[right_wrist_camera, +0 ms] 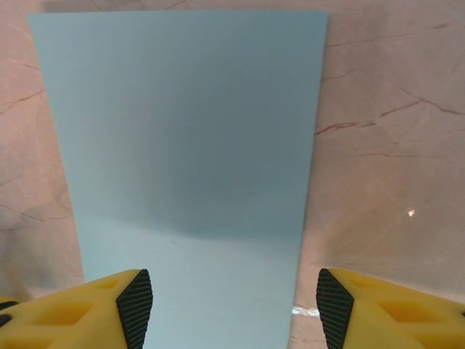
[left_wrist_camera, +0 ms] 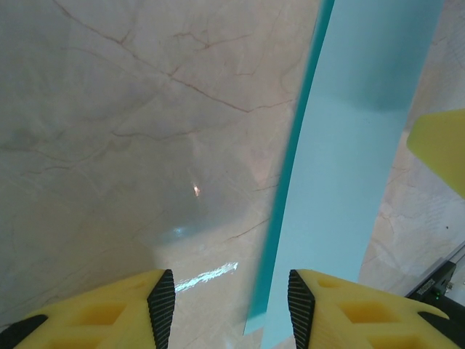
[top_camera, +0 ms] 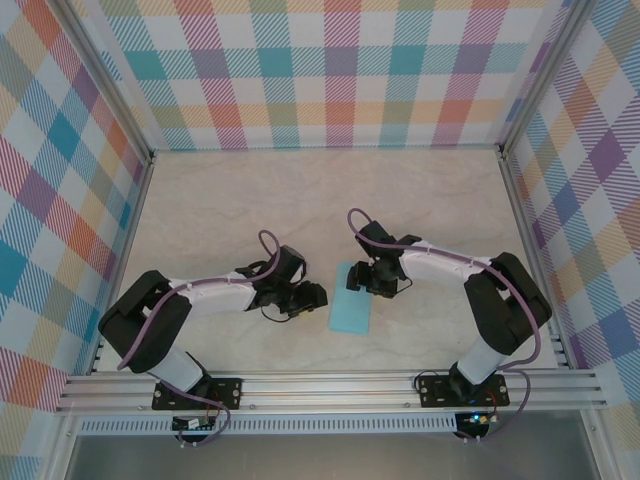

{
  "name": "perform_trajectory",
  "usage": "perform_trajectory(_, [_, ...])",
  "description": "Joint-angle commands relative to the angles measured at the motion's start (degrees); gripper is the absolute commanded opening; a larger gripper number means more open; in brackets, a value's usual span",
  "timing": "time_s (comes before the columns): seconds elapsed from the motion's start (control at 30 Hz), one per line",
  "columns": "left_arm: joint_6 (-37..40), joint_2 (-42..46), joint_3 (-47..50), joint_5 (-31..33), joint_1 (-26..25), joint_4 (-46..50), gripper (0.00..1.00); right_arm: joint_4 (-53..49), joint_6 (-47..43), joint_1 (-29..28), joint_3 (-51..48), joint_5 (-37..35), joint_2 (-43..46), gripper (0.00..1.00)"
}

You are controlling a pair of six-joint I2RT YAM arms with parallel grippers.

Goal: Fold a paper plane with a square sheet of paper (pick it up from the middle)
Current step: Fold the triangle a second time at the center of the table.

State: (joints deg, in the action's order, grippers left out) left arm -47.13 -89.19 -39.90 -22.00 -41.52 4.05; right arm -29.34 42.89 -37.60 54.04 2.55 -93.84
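Both my left gripper (left_wrist_camera: 231, 309) and right gripper (right_wrist_camera: 229, 305) are open and empty, and the thin light-blue paper sheet (top_camera: 351, 300) lies on the pale marble bench (top_camera: 220, 200) as a narrow rectangle, seemingly folded only once.

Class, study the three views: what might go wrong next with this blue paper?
1. The paper lies flat on the smooth table; the open right gripper above it may slide it instead of pinching.
2. The open left gripper sits at its edge and may snag or skew it.
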Motion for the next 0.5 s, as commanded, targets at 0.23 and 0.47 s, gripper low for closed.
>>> perform_trajectory(0.23, [-0.76, -3.13, -1.83, -3.03, -1.66, -1.82, 0.47, 3.1, 1.88, -0.03, -1.87, 2.75, -0.88, 0.64])
perform_trajectory(0.47, [-0.61, -4.92, -2.97, -4.06, -2.94, -2.37, 0.45, 2.13, 2.28, -0.01, -2.93, 0.58, 2.41, 0.65])
